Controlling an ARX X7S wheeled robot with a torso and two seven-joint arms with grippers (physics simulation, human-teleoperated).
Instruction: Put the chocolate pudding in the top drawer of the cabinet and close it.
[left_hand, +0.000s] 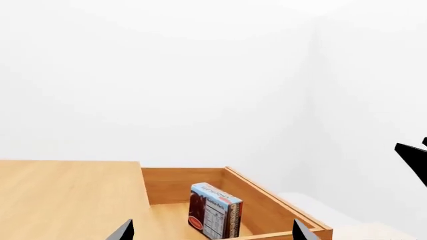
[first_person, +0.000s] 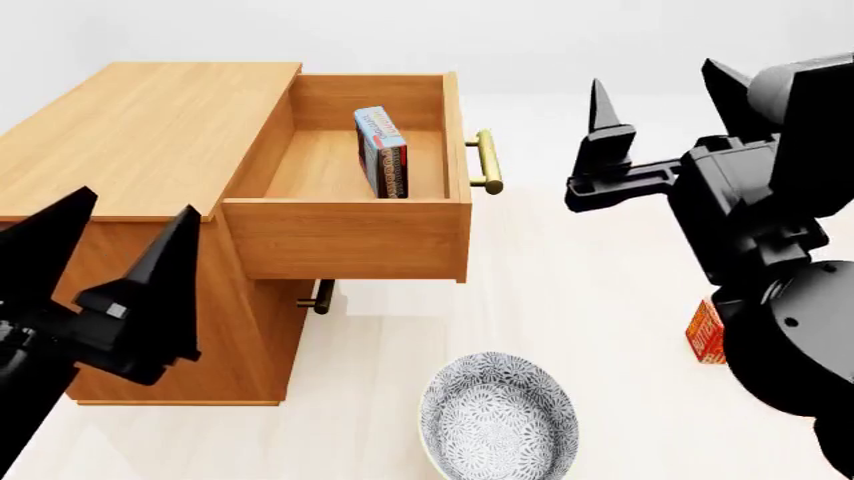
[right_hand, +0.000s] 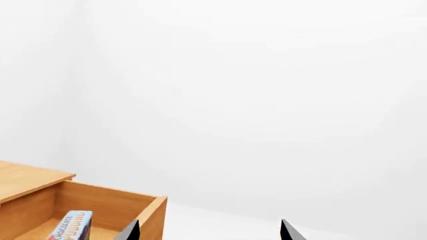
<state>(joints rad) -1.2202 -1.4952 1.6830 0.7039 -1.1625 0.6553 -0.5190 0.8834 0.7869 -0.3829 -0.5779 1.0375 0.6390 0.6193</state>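
Both grippers' fingers spread apart and empty, left gripper (first_person: 114, 265) near the cabinet (first_person: 147, 130), right gripper (first_person: 661, 110) right of the open top drawer (first_person: 347, 235) holding the upright chocolate pudding (first_person: 382, 152).

Bright, even, diffuse light fills all three views — white walls wash out almost featureless, without glare. Shadows are faint: a soft one under the cabinet (first_person: 147, 130) and inside the top drawer (first_person: 340, 235). Renders are sharp throughout — no blur, no edge distortion.

Matte black arms, rounded joint housings, left claw (first_person: 114, 255) and right claw (first_person: 663, 100) with pointed wedge-shaped fingers
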